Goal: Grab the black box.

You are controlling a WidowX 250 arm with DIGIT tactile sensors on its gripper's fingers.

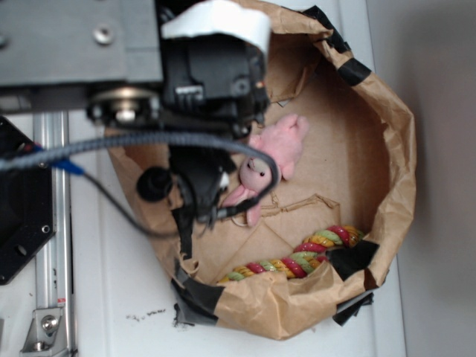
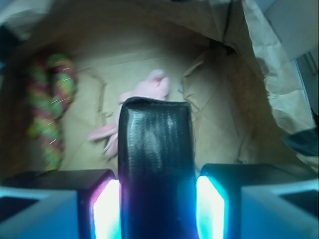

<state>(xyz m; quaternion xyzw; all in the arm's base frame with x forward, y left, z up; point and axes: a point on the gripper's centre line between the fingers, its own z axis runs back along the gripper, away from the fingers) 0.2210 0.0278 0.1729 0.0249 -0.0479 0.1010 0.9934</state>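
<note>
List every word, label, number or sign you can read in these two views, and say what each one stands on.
None can be read in either view.
The black box, clamped in the gripper: glossy face, no print visible.
The brown paper bag and its tape patches: no lettering shows.
The pink plush toy and the rope: no tags or marks.
The arm's white patch: blank, blurred.

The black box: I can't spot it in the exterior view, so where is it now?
In the wrist view the black box stands bottom centre, clamped between the gripper's two fingers, in front of the pink plush. The arm hides it in the exterior view.
</note>
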